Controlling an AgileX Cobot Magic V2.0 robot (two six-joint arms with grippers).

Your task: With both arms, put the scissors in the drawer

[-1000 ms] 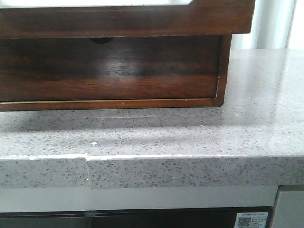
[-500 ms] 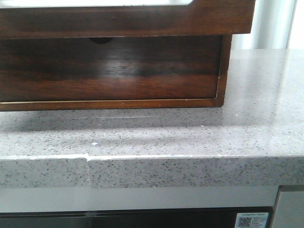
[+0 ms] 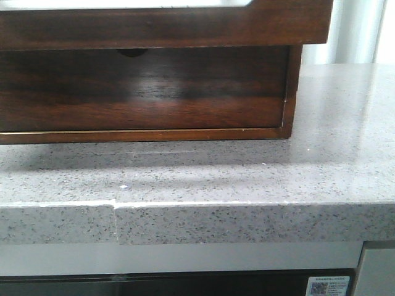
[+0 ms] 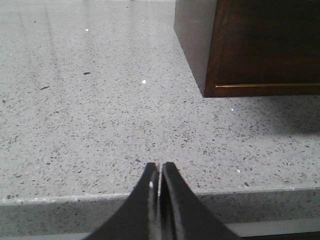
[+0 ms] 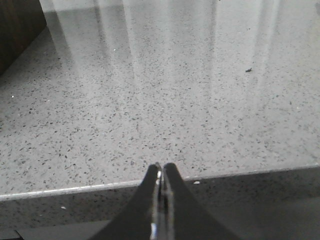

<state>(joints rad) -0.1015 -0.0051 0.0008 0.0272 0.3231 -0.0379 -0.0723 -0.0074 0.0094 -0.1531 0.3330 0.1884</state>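
**Both grippers closed and empty at the counter edge; scissors out of sight**

Nearest the cameras, the left gripper has its two black fingers pressed together with nothing between them, its tips over the front edge of the speckled grey counter. The right gripper stands the same way: fingers pinched to a hairline gap, empty, tips above the counter lip.

Ahead of the left fingertips lies bare stone, and further on, off to one side, the corner of the dark wooden cabinet resting on the counter. Beyond the right fingertips is more open stone with streaks of reflected light; only a sliver of dark wood shows at the far corner of that view.

In the front view neither arm appears. Furthest back, the drawer juts forward at the top of the cabinet, overhanging the lower drawer front with its small half-round notch, its white cutout just visible at the picture's upper edge. How far out it stands cannot be told.

The scissors appear in no view, so their place cannot be told.

The work seems to be at its very start or very end; which one cannot be judged. If starting, the next move calls for opening the fingers and finding the scissors, while the other arm reaches up to the overhanging drawer front.
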